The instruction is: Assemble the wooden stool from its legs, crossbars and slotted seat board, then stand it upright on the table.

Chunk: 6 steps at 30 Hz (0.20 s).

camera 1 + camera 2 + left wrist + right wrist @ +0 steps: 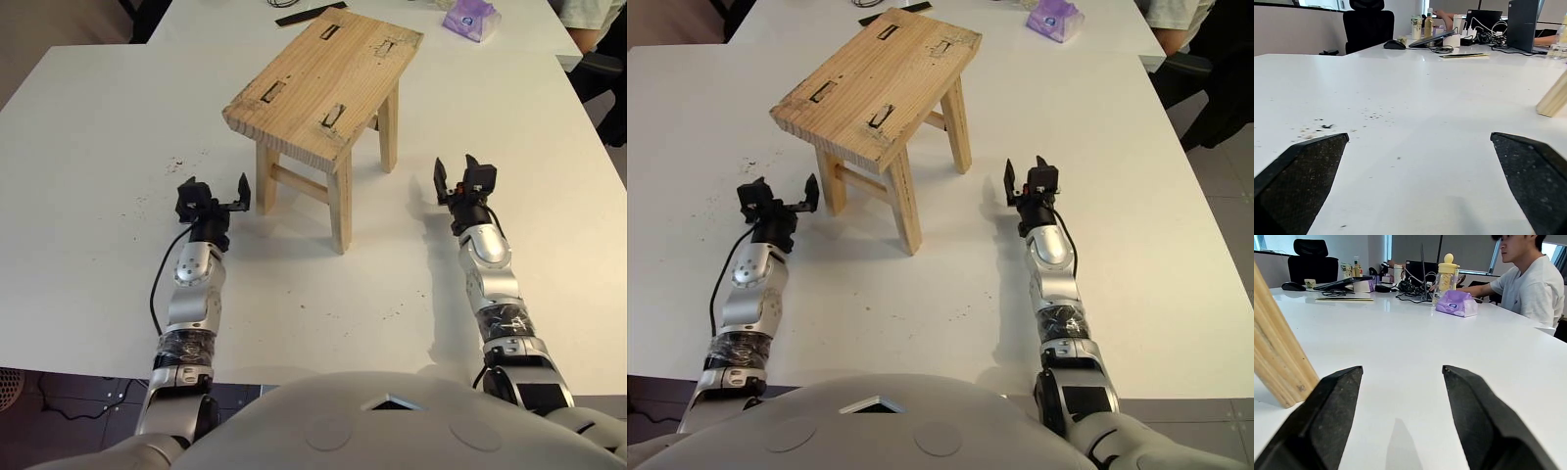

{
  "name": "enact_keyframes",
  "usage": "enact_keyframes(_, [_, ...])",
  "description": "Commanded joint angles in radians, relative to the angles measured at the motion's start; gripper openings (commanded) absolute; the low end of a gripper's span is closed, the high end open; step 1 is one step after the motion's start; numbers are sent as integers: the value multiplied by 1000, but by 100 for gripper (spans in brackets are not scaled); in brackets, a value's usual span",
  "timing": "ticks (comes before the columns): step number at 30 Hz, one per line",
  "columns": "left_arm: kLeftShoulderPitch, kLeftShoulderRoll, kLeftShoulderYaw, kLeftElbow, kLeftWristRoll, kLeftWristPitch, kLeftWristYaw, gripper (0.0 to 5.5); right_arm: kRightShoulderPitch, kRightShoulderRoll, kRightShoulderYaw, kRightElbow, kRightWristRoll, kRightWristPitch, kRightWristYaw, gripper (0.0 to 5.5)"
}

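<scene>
The wooden stool (328, 78) stands upright on the white table (88, 147), assembled, with its slotted seat board on top and legs and a crossbar (299, 183) below. My left gripper (215, 195) moves just above the table just left of the stool's near-left leg, open and empty. Right of the stool, my right gripper (460, 178) moves just above the table, also open and empty. A stool leg (1276, 357) shows beside the right gripper's fingers (1327, 416) in the right wrist view, and a leg's foot (1553, 100) shows at the edge of the left wrist view.
Small wood crumbs (174, 160) speckle the table left of the stool. A purple tissue pack (471, 18) lies at the far right, a dark strip (310, 13) beyond the stool. Bottles, cables and laptops (1415, 281) crowd the far table end.
</scene>
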Motion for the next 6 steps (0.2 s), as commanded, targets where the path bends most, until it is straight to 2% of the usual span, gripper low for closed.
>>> enact_keyframes(1, [-33, -16, 21, 79, 42, -31, -7, 538, -45, 5, -17, 90, -17, -35, 8, 302])
enact_keyframes(5, [-83, -55, 23, 146, 54, -56, -15, 483, -99, 6, -24, 183, -29, -65, 10, 302])
enact_keyframes(6, [-94, -60, 17, 159, 66, -64, -18, 483, -112, 5, -28, 203, -31, -73, 9, 302])
